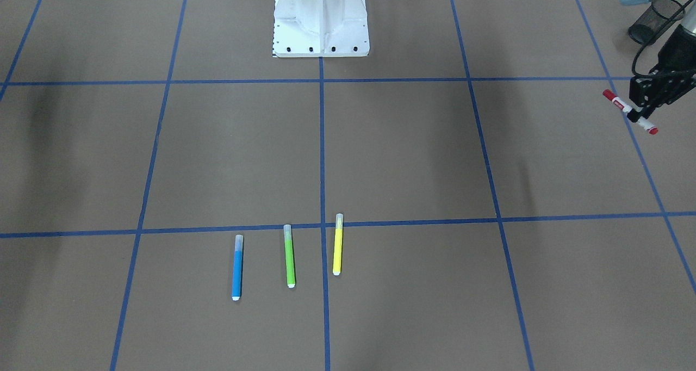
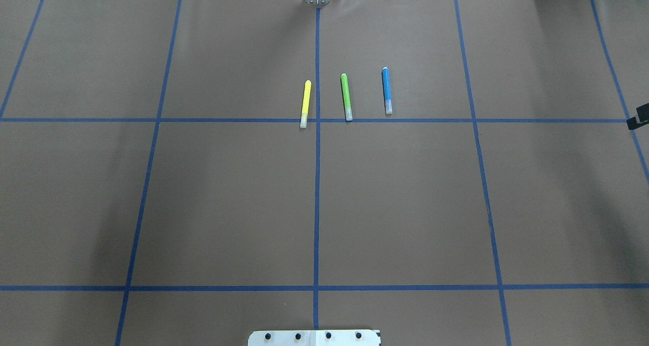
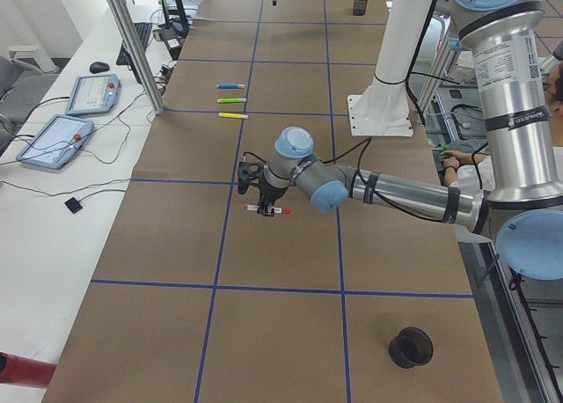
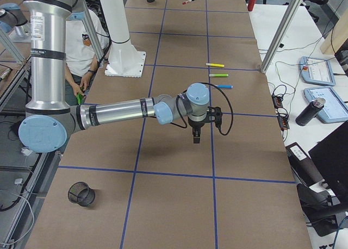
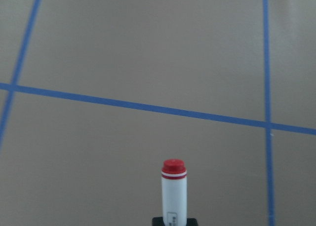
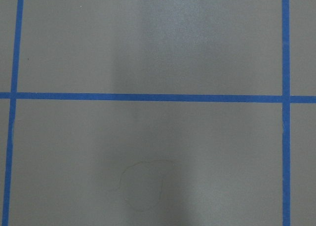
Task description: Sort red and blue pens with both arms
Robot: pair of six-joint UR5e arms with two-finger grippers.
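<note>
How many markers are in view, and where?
4. The blue-bodied marker, green highlighter and yellow highlighter lie side by side on the brown table; the white-barrelled red-capped marker is held in the left gripper. None appear hidden.

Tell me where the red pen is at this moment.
The red pen is held above the table, clamped crosswise in the left pincer at the front-facing view's right edge, far from the blue pen lying beside the green highlighter.

text: none legible | red pen [image 5: 174, 194]: printed label on white barrel, too small to read
</note>
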